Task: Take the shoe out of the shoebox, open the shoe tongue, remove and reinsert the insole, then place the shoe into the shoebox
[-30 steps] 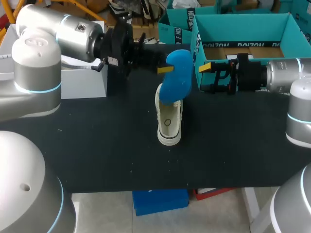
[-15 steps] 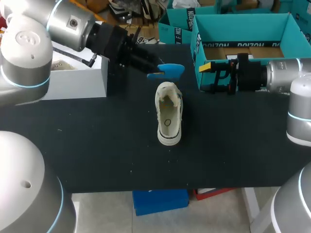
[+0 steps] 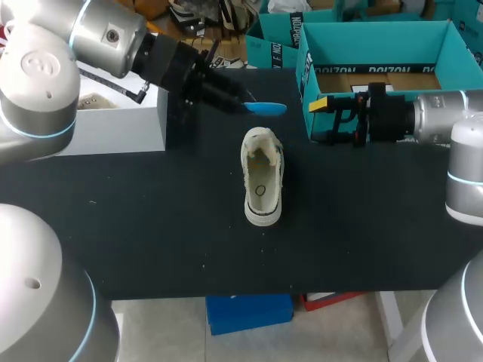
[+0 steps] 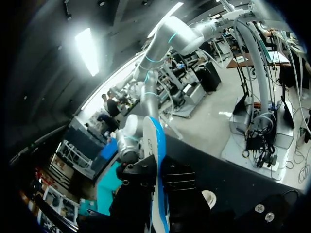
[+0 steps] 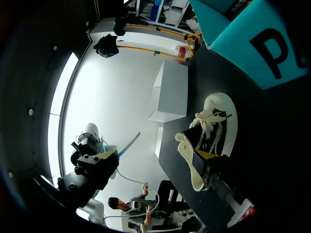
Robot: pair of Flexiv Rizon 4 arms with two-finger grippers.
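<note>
Our table (image 3: pixel 151 226) has a black top, and three things rest on it. The shoe (image 3: pixel 262 177) stands on its sole, below our left gripper (image 3: pixel 253 107) and a little to its near side, not touching it. The white box (image 3: pixel 113 128) sits back along that gripper's arm. The open teal shoebox (image 3: pixel 377 47) stands just beside our right gripper (image 3: pixel 318 104), on its far side.

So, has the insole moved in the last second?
Yes. The insole was hanging down over the shoe; now it's turned edge-on and lifted clear, beyond the shoe's far end.
</note>
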